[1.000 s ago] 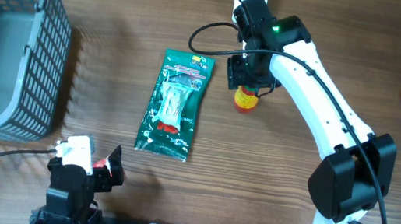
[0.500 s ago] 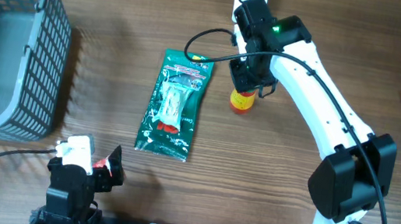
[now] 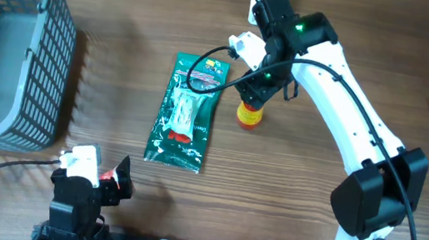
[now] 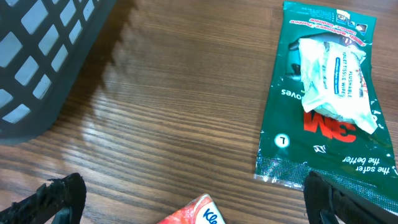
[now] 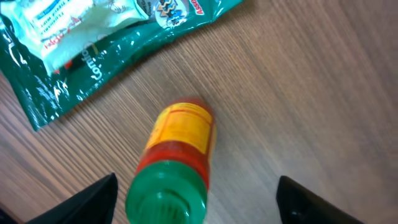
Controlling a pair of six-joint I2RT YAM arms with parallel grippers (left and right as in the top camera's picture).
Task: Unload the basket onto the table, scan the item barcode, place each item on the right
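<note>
Left arm point(image 3: 73, 201) folded near its base, left claw point(image 3: 108, 179) spread wide. Right arm point(image 3: 343, 104) stretched forward, right claw point(image 3: 257, 92) pointing down, fingers apart.

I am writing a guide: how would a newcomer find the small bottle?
Start at the flat green packet in the middle of the table. Directly to its right is the small bottle. Only it has a green cap and yellow label.

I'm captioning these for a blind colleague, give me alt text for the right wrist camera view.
A small bottle with a green cap, red band and yellow label sits on the wooden table, between the dark fingertips of the open right hand, which do not touch it. A green packet lies at upper left.
</note>
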